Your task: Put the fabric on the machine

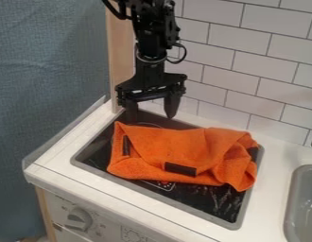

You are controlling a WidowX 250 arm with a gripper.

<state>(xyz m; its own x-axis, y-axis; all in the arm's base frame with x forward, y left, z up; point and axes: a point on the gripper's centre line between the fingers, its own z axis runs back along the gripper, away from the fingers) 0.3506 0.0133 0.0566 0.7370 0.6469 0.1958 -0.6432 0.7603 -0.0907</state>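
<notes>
Item one: orange cloth [177, 149], folded and rumpled, dark strips at its left, near its middle and at its right end, lying on the black cooktop [215, 203] at the centre of the frame, its right end bunched. Item two: end effector [151, 114], black, fingers apart with nothing between them, hanging at the upper centre beside the cloth's far edge; height above the cooktop, you cannot tell. Item three: machine with a dial [78, 219], lower left of the frame, set under the white bench [48, 165]; probable destination, its top presumably the bench at left. Hazards, for your attention: a descent from here may miss the fabric and press the tips on the cooktop or its grey rim [238, 223], since they hang so near the cloth's edge. A shallow pinch may take only the upper layer, so the folds open and the rest trails. A low carry leftward may snag the hem on that raised rim. A release too near the bench's front edge may let the limp cloth slide off.
</notes>
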